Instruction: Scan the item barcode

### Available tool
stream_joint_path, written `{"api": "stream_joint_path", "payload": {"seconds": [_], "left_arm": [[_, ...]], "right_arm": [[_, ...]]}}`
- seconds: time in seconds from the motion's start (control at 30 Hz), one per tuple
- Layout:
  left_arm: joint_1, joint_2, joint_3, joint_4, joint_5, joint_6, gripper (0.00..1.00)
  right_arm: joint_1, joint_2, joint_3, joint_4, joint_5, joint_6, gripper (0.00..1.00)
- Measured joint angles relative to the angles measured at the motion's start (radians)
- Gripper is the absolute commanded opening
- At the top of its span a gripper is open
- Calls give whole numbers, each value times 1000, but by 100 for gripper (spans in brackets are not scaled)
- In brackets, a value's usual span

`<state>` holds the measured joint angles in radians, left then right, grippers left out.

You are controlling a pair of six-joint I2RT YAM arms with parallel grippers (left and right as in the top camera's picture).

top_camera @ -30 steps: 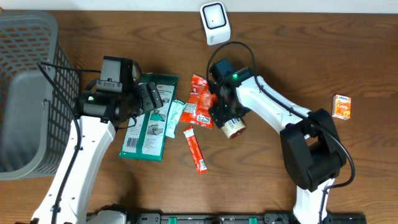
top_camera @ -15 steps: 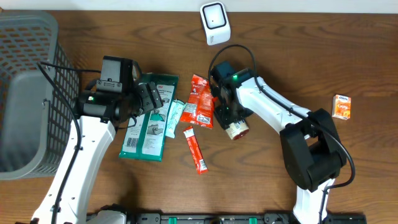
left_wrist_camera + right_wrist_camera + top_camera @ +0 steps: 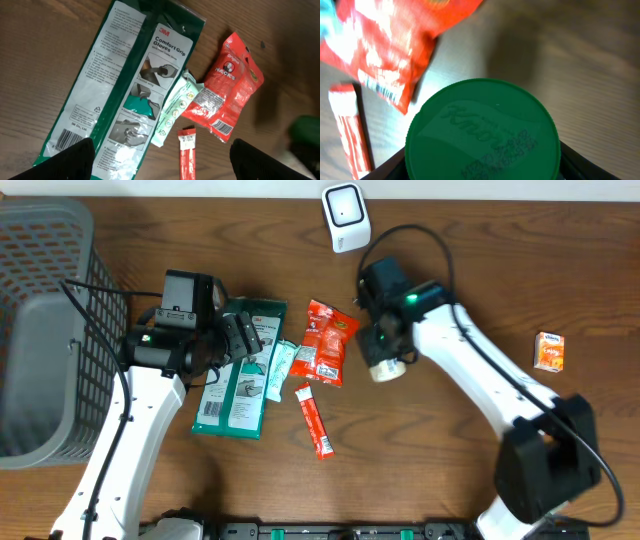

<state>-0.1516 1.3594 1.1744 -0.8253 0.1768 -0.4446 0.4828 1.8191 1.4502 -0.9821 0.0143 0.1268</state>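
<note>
scene: a wooden counter (image 3: pixel 520 260) seen from above, with 2 robot arms, a white scanner (image 3: pixel 345 218) at the far edge and a grey basket (image 3: pixel 40 330) on the left.
task item: a jar (image 3: pixel 384 368) with a green lid (image 3: pixel 480 132), just right of a red packet (image 3: pixel 328 340), below the scanner and apart from it.
right fingers (image 3: pixel 590 167): pinching the jar, 1 on each side of the lid in the wrist view.
left fingers (image 3: pixel 70 162): spread wide, holding nothing, over a green glove pack (image 3: pixel 120 90).
change: 1 second ago the right arm and jar sat lower, against the packet and near a red stick (image 3: pixel 315 420). now both are closer to the scanner, and the fingers have narrowed onto the jar.
meaning: the pick looks done, and the jar is probably on its way to the scanner.
left to do: the jar's barcode likely needs turning to face the scanner window.
unchanged: the left arm, glove pack, packet, stick and a small orange box (image 3: pixel 549 351) on the right.
</note>
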Motion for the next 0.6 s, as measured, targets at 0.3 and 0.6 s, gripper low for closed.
{"api": "stream_joint_path", "payload": {"seconds": [0.3, 0.6], "left_arm": [[0, 0, 0, 0, 0, 0, 87], [0, 0, 0, 0, 0, 0, 87]], "right_arm": [[-53, -71, -63, 190, 49, 95, 42], [-64, -72, -359, 601, 55, 144, 37]]}}
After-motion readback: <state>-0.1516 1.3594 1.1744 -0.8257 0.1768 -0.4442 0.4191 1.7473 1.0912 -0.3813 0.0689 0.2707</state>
